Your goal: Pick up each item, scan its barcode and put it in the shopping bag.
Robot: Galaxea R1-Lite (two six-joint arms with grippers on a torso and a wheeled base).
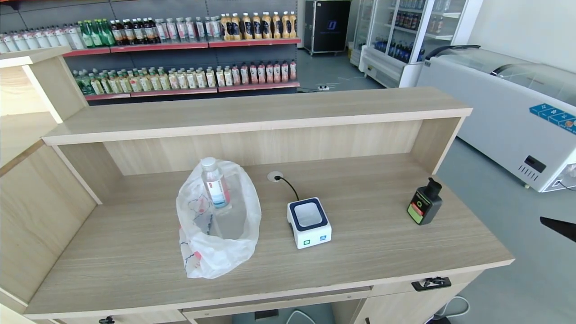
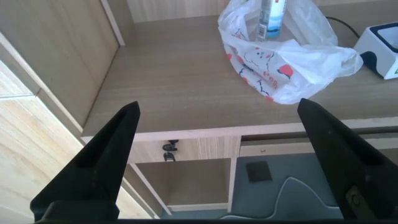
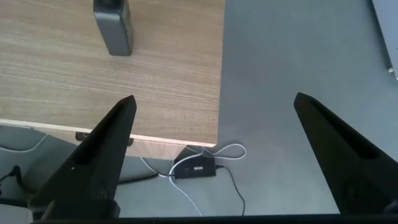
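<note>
A translucent white shopping bag (image 1: 219, 225) lies open on the wooden counter (image 1: 369, 234), with a clear water bottle (image 1: 215, 183) standing in it. The bag (image 2: 283, 59) and the bottle (image 2: 272, 18) also show in the left wrist view. A white barcode scanner (image 1: 308, 222) with a dark-framed window sits to the bag's right, its corner (image 2: 380, 48) also visible. A dark bottle (image 1: 425, 202) with a green and red label stands near the counter's right end, seen too as the dark bottle (image 3: 113, 26). My left gripper (image 2: 217, 162) hangs open below the counter's front edge. My right gripper (image 3: 214, 155) is open off the counter's right corner.
A raised back ledge (image 1: 252, 112) and side walls enclose the counter. The scanner's cable (image 1: 288, 185) runs to a grommet behind it. Drawers with a handle (image 1: 431, 283) sit under the front edge. A power adapter with a cord (image 3: 196, 168) lies on the grey floor.
</note>
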